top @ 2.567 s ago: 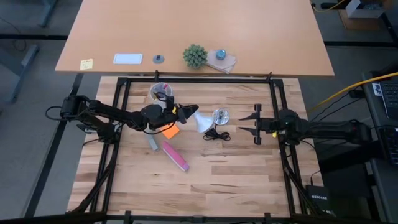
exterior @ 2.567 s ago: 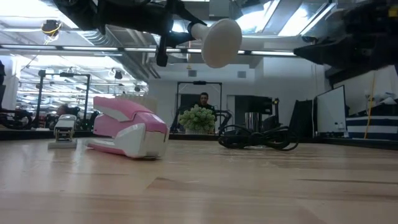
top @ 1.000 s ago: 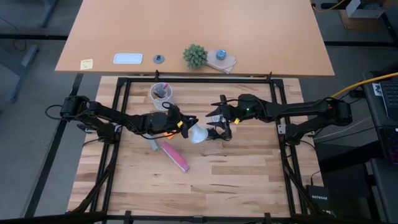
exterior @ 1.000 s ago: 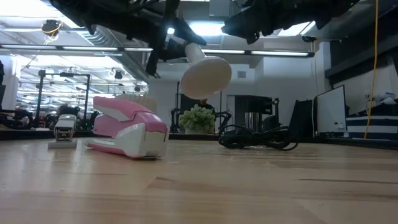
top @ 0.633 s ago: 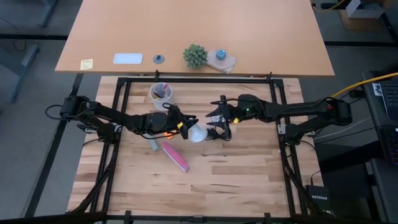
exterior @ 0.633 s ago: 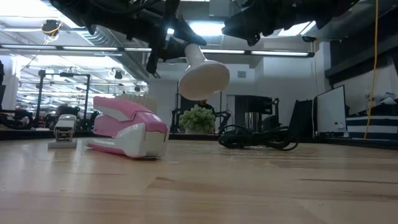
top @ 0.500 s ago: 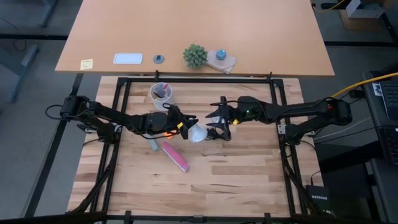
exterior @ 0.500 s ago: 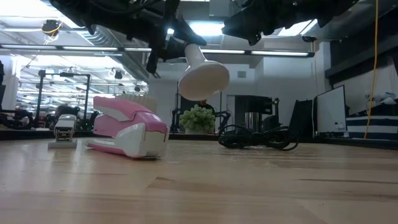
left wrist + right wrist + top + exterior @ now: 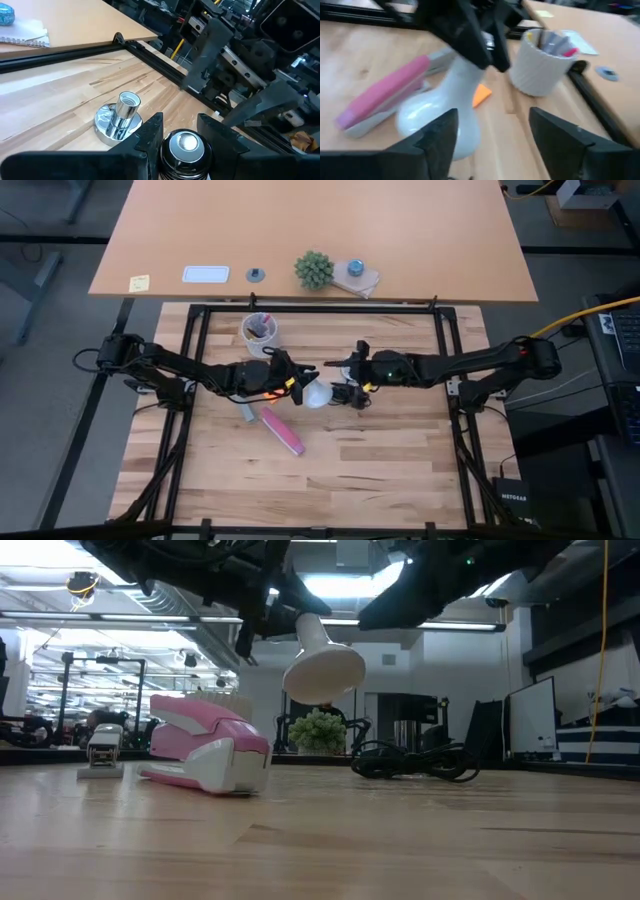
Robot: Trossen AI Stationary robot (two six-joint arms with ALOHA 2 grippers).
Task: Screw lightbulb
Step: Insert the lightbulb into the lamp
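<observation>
**Bulb held aloft at mid-bench**

My left pincer (image 9: pixel 296 381) is gripping the lightbulb (image 9: pixel 317 393) by its neck, holding it clear above the bench (image 9: pixel 380 450), round end tilted down; my right pincer (image 9: pixel 352 375) is standing wide just right of it, over the metal socket (image 9: pixel 119 119); a pink stapler (image 9: pixel 282 430) is lying nearer.
</observation>
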